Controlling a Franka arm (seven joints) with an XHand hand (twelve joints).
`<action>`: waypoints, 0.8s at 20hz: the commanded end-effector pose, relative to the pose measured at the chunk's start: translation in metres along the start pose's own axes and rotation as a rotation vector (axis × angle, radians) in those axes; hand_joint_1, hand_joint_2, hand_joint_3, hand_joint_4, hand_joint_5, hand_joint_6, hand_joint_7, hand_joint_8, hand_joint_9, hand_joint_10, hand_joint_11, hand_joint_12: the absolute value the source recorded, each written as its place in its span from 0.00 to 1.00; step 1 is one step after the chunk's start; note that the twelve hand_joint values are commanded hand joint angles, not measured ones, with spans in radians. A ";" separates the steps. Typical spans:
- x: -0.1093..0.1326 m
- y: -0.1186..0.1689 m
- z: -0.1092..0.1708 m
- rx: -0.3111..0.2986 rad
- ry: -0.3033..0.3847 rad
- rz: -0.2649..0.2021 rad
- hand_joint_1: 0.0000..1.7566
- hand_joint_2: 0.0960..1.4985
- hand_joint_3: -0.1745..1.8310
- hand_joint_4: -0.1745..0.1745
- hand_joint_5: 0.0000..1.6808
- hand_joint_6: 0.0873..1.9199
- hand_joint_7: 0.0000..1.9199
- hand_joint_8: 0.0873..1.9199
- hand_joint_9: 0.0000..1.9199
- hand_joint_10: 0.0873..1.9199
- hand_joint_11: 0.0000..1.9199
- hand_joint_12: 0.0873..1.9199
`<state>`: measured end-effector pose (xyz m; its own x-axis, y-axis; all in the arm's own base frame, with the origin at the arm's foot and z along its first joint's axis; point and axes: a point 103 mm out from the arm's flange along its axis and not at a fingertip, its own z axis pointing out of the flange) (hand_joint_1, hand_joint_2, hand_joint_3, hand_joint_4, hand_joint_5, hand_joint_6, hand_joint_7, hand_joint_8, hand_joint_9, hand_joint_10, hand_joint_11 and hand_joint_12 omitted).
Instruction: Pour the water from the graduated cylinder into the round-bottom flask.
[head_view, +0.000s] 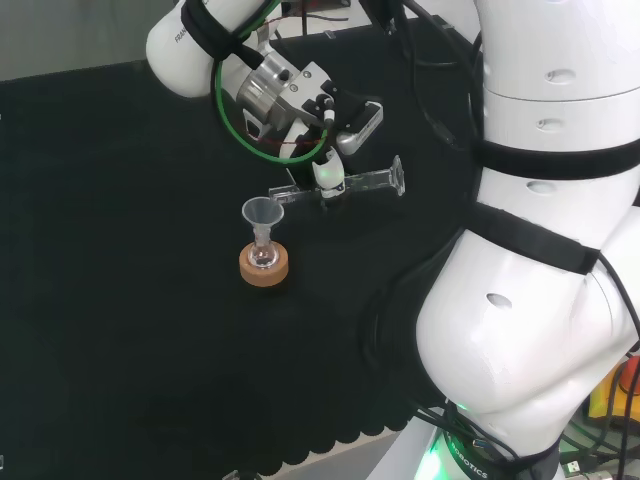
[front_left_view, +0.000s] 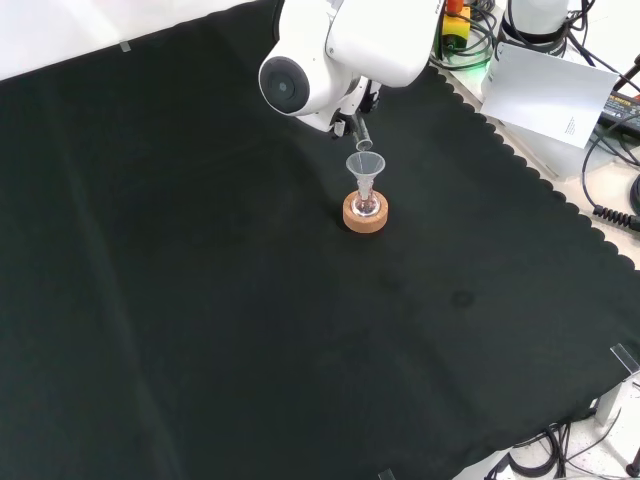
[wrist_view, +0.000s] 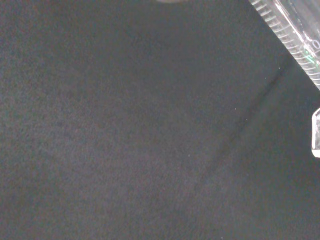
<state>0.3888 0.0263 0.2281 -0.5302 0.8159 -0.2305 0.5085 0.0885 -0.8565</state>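
The hand (head_view: 330, 178) grips the cylinder (head_view: 345, 185), tipped about level over the funnel (head_view: 261, 213). The flask (head_view: 264, 256), faint in its cork ring (head_view: 264, 267), seems alone on black cloth (head_view: 120, 300).

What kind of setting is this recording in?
Likely a lab bench: a hand tips a graduated cylinder near a funnel in a small flask on a cork ring.

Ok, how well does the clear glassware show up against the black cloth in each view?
Head view: the graduated cylinder and funnel read faintly by bright edges. Front view: the funnel and cork ring stand out. Wrist view: the cylinder's ribbed wall is bright and crisp, the cloth grainy.
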 end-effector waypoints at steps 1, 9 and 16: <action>0.005 0.005 -0.006 -0.007 0.011 -0.009 0.72 0.73 0.09 0.00 0.56 0.53 0.51 0.52 0.75 0.00 0.63 0.38; 0.019 0.012 -0.010 -0.117 0.081 -0.049 0.72 0.73 0.09 0.00 0.56 0.53 0.51 0.52 0.74 0.00 0.63 0.38; 0.003 0.009 -0.006 -0.224 0.147 -0.072 0.71 0.73 0.09 0.00 0.56 0.53 0.51 0.52 0.74 0.00 0.63 0.38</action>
<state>0.3947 0.0441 0.2203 -0.4957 0.8581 -0.1340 0.5850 0.2159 -0.7818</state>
